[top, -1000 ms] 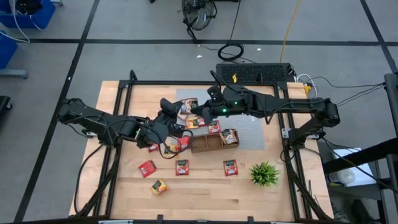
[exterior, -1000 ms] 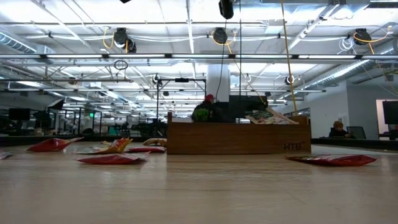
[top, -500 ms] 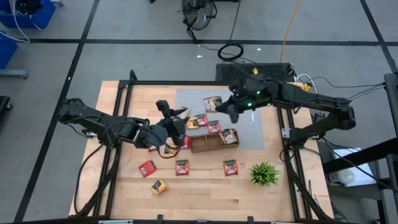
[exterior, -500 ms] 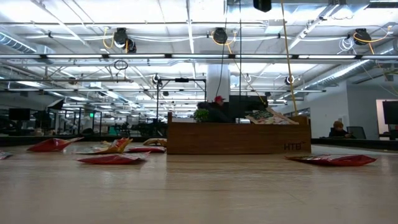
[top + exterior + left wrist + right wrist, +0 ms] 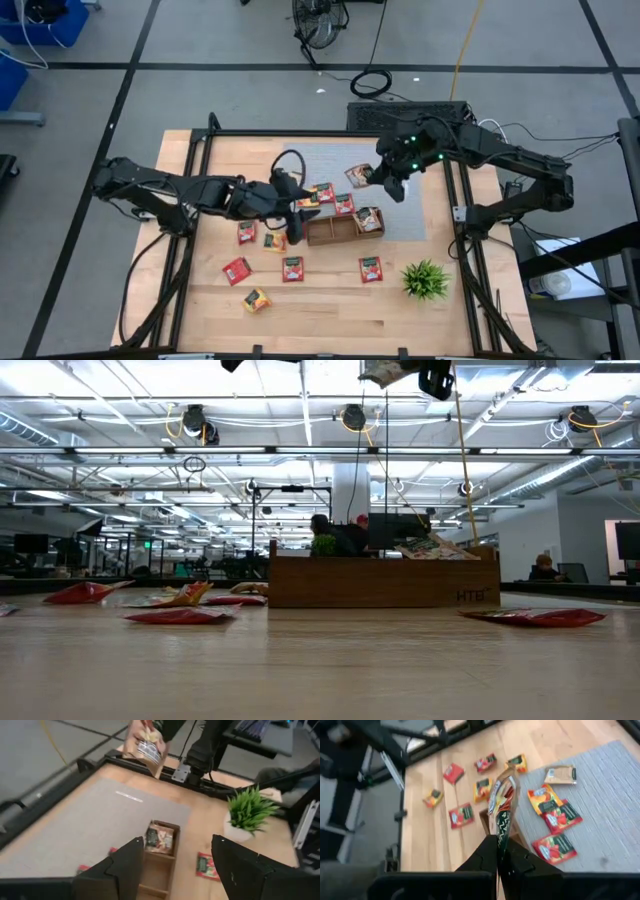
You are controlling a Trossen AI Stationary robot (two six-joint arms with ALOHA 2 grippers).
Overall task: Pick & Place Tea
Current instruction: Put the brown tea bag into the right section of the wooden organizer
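My right gripper (image 5: pixel 378 177) hangs above the grey mat's far right part, shut on one tea sachet (image 5: pixel 357 176), pale with a printed label (image 5: pixel 501 802). That sachet also shows high up in the left wrist view (image 5: pixel 145 742) and the low view (image 5: pixel 385 370). My left gripper (image 5: pixel 297 215) is open and empty (image 5: pixel 177 865), above the left end of the brown wooden tray (image 5: pixel 335 230). Other sachets lie flat on the mat (image 5: pixel 322 193) and on the wood (image 5: pixel 292 267). One rests in the tray's right compartment (image 5: pixel 368 219). My right gripper pinches the sachet's one end (image 5: pixel 500 834) between its two shut fingers. The rest of the sachet sticks out beyond the fingertips toward the table's left. It shows edge-on in the wrist view and is lifted clear of the mat and tray.
A spiky green plant (image 5: pixel 425 279) stands at the near right. Red sachets (image 5: pixel 237 270), (image 5: pixel 371 268) and an orange one (image 5: pixel 257 299) lie on the near wood. The black frame rails (image 5: pixel 200 200) run along both table sides.
A second ago both grippers met at the sachet above the mat's far left. My right gripper has since carried it toward the table's right edge. My left gripper has swung toward the near edge and right, over the tray's left end, without the sachet.
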